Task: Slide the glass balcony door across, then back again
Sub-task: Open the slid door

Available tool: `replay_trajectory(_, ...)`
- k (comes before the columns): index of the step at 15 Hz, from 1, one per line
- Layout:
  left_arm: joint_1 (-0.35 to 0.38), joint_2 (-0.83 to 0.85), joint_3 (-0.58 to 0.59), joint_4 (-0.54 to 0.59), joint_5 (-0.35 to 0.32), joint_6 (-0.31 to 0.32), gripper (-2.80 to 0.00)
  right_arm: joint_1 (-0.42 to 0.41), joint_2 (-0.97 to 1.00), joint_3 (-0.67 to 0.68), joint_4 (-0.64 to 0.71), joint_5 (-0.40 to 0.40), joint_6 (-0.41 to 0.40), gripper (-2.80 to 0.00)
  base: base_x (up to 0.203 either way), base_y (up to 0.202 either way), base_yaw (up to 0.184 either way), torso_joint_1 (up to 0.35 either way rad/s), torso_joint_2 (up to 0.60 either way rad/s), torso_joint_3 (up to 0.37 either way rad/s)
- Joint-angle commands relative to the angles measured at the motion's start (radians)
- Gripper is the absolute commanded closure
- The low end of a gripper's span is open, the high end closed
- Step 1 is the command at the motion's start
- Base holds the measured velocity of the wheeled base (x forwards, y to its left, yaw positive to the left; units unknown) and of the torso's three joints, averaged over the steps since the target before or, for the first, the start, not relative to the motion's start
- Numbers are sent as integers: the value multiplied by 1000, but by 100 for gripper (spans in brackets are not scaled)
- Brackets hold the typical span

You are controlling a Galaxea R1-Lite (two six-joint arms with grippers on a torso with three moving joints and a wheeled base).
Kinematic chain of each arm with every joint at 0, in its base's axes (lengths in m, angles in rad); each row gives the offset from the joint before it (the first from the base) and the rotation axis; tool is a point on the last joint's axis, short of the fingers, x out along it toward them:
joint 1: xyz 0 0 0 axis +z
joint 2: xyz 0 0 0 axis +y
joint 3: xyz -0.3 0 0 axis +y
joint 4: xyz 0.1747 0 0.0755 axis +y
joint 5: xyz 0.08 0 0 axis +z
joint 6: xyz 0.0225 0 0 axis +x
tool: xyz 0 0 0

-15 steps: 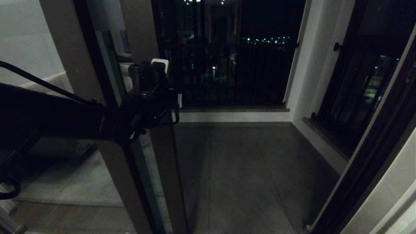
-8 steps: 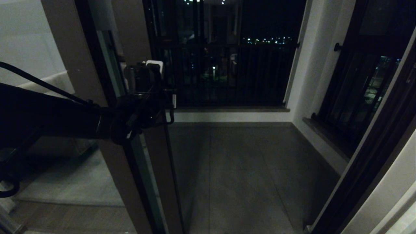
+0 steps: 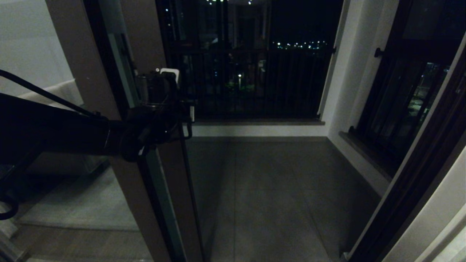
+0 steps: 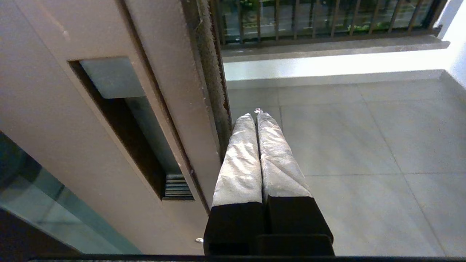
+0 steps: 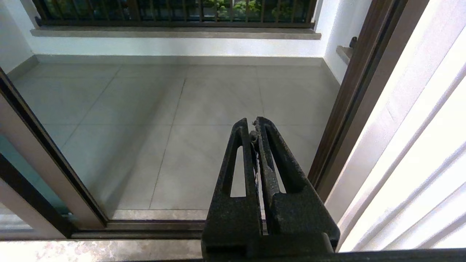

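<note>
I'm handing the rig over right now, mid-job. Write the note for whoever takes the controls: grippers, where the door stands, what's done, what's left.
Left gripper: shut, empty, its fingers beside the leading edge of the glass balcony door, next to the handle slot, not in it.
Right gripper: shut, empty, parked low by the right door frame.
Door: at the left of the opening; the doorway to the balcony floor stands wide open.
Done: the door stands slid open.
Left: slide it further open to the left.
</note>
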Motion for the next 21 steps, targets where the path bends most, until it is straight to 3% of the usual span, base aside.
replay_trajectory(1, 15, -6, 8, -4, 2, -1, 0, 0, 2, 0, 0, 0, -1, 0, 0, 0, 0, 0, 0, 0)
replay_trajectory(21, 53, -18, 44, -4, -2, -12, 0, 0, 2, 0, 0, 0, -1, 0, 0, 0, 0, 0, 0, 0)
